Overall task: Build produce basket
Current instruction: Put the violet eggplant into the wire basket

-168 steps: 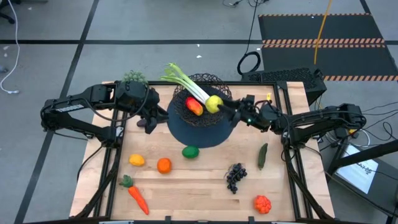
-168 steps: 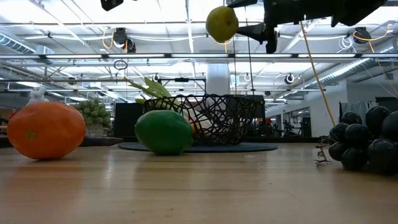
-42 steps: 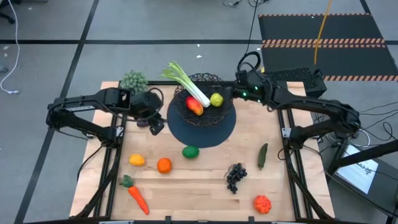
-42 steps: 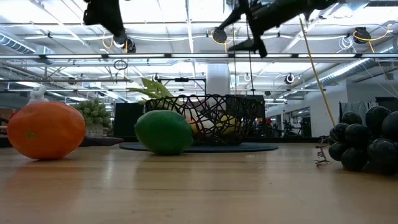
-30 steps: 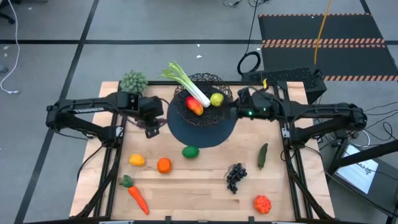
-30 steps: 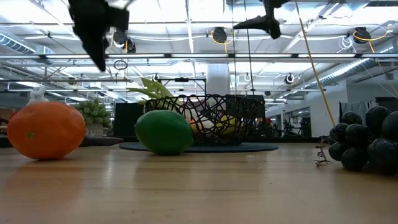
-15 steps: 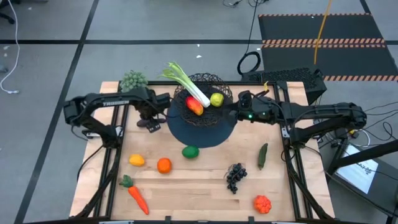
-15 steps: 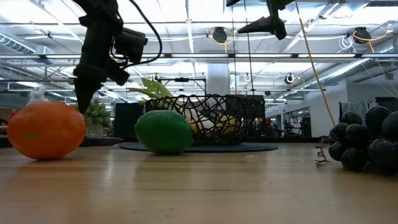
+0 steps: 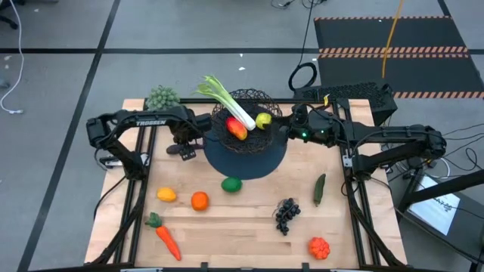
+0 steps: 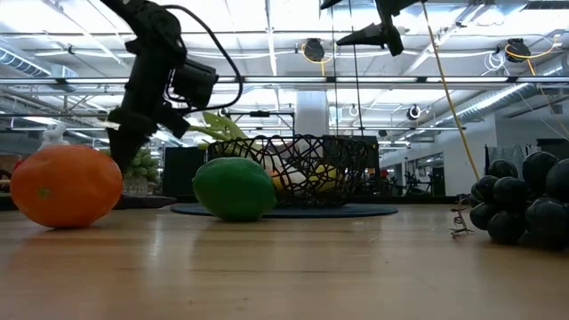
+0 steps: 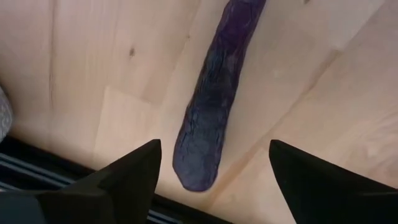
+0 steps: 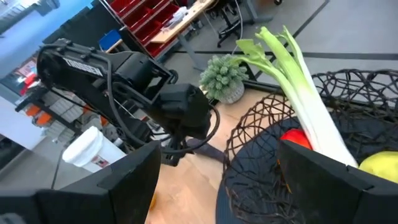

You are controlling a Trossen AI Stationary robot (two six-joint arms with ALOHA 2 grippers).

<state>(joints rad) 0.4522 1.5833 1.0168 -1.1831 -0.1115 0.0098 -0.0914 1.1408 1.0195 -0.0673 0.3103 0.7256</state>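
Observation:
The black wire basket (image 9: 247, 113) stands on a dark round mat (image 9: 246, 160) at the table's far middle. It holds a leek (image 9: 227, 102), a red-yellow mango (image 9: 236, 129) and a lemon (image 9: 263, 119). A long dark purple vegetable (image 11: 211, 106) lies flat on the wood left of the mat. My left gripper (image 11: 214, 144) hangs open over its end, one finger on each side and not touching. My right gripper (image 9: 284, 134) is open in the air by the basket's right side, with nothing between its fingers.
Loose on the near half lie a lime (image 9: 232, 183), a yellow fruit (image 9: 166, 194), an orange (image 9: 199, 200), a carrot (image 9: 167, 239), dark grapes (image 9: 286, 214), a cucumber (image 9: 320, 189) and a red fruit (image 9: 319, 247). A fuzzy green clump (image 9: 162, 97) sits at the far left corner.
My left gripper has come down toward the table, left of the mat, over the purple vegetable, and its arm has swung toward the basket. My right gripper has stayed by the basket's right side.

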